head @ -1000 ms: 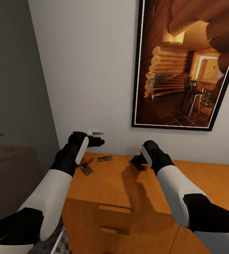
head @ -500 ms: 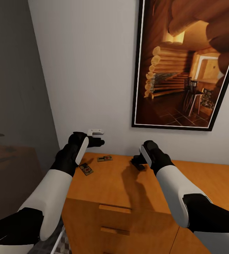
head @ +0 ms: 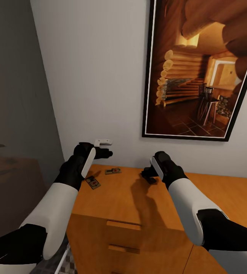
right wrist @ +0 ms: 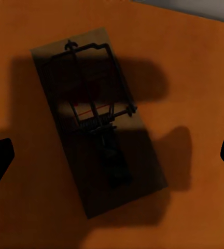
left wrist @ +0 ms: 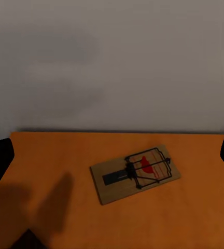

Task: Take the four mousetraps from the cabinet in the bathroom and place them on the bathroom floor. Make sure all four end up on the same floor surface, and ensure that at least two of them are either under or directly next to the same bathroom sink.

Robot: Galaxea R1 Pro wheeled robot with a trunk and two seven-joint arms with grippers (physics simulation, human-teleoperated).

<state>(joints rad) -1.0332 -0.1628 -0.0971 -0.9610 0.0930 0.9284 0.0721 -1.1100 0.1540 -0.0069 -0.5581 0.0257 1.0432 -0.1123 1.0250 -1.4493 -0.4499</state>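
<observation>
No readable text, labels, brands or numbers anywhere. The small flat brown wooden mousetrap (left wrist: 135,174) on the orange-brown wooden cabinet top (left wrist: 195,218) has a red mark under its wire (a shape only, no letters). The shadowed wooden mousetrap (right wrist: 99,119) shows a thin red line, nothing legible. The black-framed log-cabin picture (head: 199,68) on the wall carries no caption or signature.

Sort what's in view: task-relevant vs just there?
Job:
- mousetrap near the wall, also in the left wrist view
- mousetrap by the left arm
- mousetrap under the right gripper
- cabinet they lie on

Just there:
- framed picture
- white part of the left gripper
</observation>
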